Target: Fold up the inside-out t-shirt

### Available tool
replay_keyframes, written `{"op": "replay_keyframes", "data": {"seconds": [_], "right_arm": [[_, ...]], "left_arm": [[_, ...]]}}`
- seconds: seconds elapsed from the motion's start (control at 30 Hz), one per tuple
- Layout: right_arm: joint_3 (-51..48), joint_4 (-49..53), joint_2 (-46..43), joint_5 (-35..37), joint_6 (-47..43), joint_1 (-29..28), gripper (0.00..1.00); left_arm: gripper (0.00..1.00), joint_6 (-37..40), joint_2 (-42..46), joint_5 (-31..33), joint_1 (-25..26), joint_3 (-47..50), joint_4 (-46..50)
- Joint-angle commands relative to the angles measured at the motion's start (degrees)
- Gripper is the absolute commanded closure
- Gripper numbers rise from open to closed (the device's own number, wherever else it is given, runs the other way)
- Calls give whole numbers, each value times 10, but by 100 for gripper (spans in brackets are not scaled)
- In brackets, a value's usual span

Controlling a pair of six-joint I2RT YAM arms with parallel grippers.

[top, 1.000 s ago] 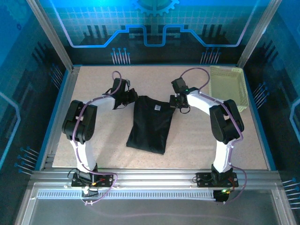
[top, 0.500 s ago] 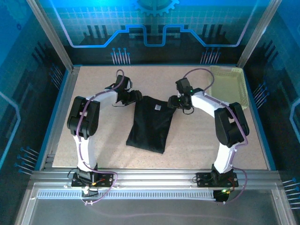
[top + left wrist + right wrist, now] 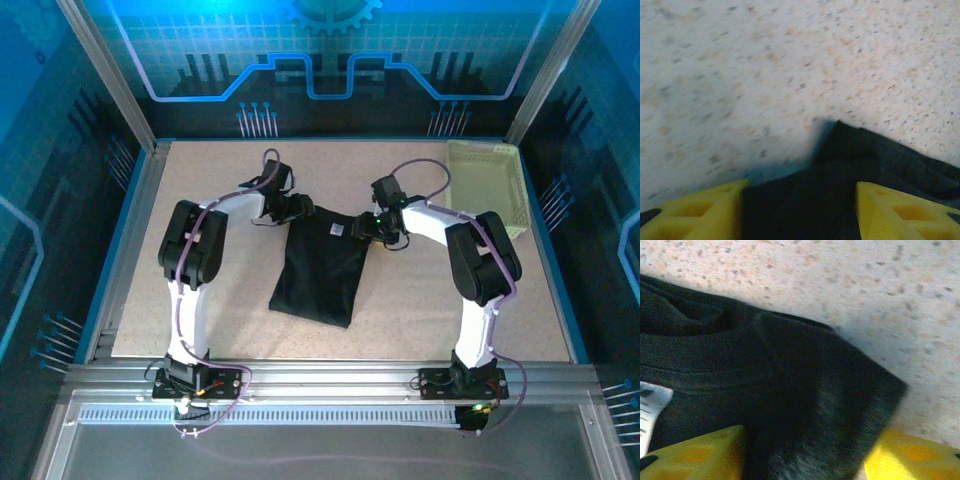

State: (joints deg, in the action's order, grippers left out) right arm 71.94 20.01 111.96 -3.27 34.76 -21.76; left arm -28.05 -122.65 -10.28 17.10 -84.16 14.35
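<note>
The inside-out t-shirt (image 3: 322, 265) lies black and folded into a narrow upright strip in the middle of the table, with a white tag (image 3: 337, 230) near its far edge. My left gripper (image 3: 300, 208) is at the shirt's far left corner. It is open, its yellow fingers (image 3: 700, 215) wide apart over the black cloth (image 3: 840, 190). My right gripper (image 3: 366, 225) is at the far right corner, also open. That corner of the shirt (image 3: 765, 370) lies flat between its fingers (image 3: 910, 457), and the tag (image 3: 650, 405) shows at the left edge.
A pale yellow-green basket (image 3: 485, 185) stands at the far right corner of the speckled table (image 3: 221, 296). Metal frame posts and blue panels surround the table.
Both grippers have gone from shut to open. Each has moved a little inward, over the shirt's far corners. The shirt's far edge has settled slightly nearer.
</note>
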Motion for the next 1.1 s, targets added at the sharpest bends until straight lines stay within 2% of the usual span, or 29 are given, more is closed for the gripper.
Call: {"op": "replay_keyframes", "data": {"seconds": [0.0,0.23,0.47,1.07], "right_arm": [[31,-5,40,-2,6,-22,42],[71,24,75,21,22,-43,49],[93,34,84,22,26,-60,62],[86,22,54,33,12,-65,89]], "left_arm": [[47,-7,-55,-45,31,-14,-9],[52,-22,-56,-69,41,6,-30],[55,-37,-37,-83,56,32,-48],[86,-51,10,-93,54,78,-85]]}}
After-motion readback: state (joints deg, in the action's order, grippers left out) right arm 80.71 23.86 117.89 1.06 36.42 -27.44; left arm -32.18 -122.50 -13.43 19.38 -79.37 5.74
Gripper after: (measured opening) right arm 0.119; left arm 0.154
